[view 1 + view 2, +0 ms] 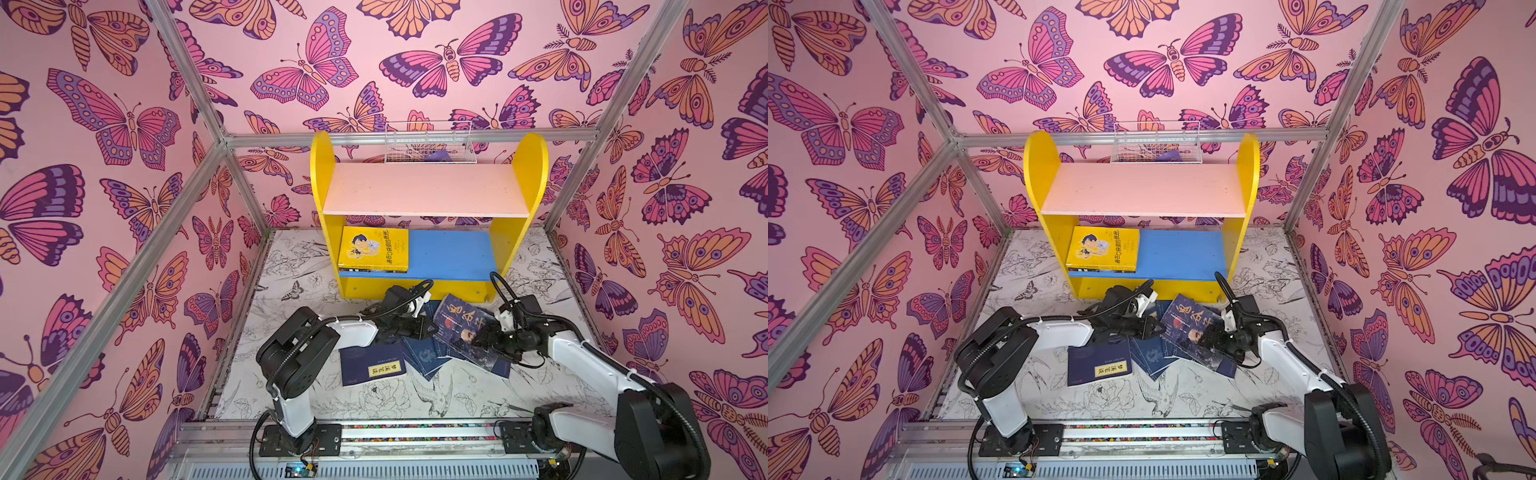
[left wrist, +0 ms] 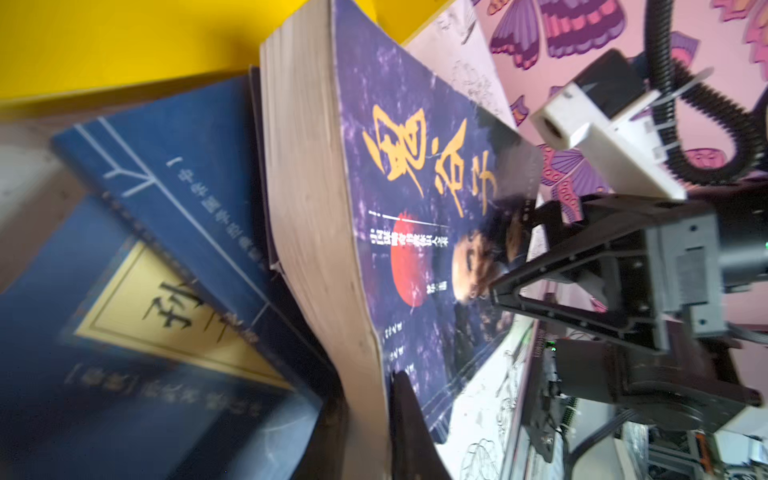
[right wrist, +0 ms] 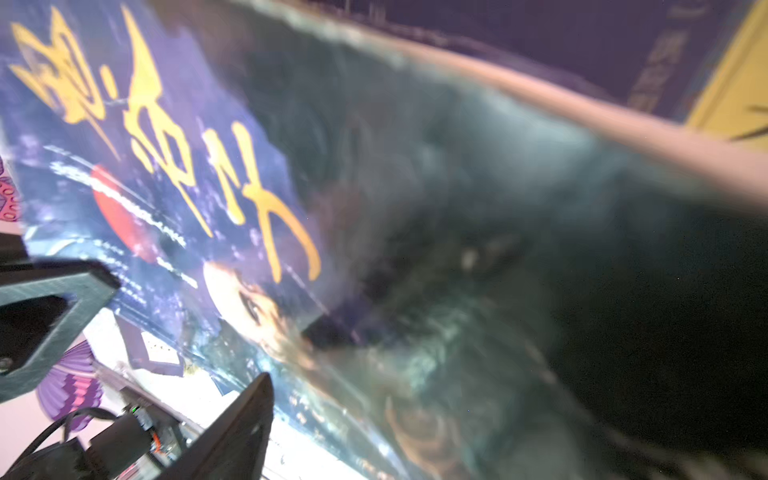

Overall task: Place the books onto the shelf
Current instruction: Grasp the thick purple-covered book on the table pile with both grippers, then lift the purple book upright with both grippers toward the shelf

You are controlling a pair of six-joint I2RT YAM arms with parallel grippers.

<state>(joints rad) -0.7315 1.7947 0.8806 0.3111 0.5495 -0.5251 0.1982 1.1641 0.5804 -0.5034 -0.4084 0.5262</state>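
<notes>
Both arms are seen stretched low over the tabletop (image 1: 291, 266) toward the book pile in front of the shelf (image 1: 428, 189).

L gripper (image 1: 424, 328) is set at the 9 o'clock edge of the dark portrait book (image 1: 461, 328), fingers nearly closed; one finger (image 2: 409, 419) is seen against the cover, but a grip can't be confirmed.

R gripper (image 1: 484, 338) is at the book's 3 o'clock edge, jaws spread wide across the cover, w/ one finger (image 3: 232, 432) below it; whether the book is pinched can't be told. The book is tilted, raised above the navy paperbacks (image 1: 419, 357).

Shelf: a yellow cartoon-boy book (image 1: 373, 249) lies flat on the blue lower board, at its 9 o'clock end; the pink upper board is bare.

A navy book w/ yellow label (image 1: 372, 365) lies flat at 7 o'clock of the pile.
</notes>
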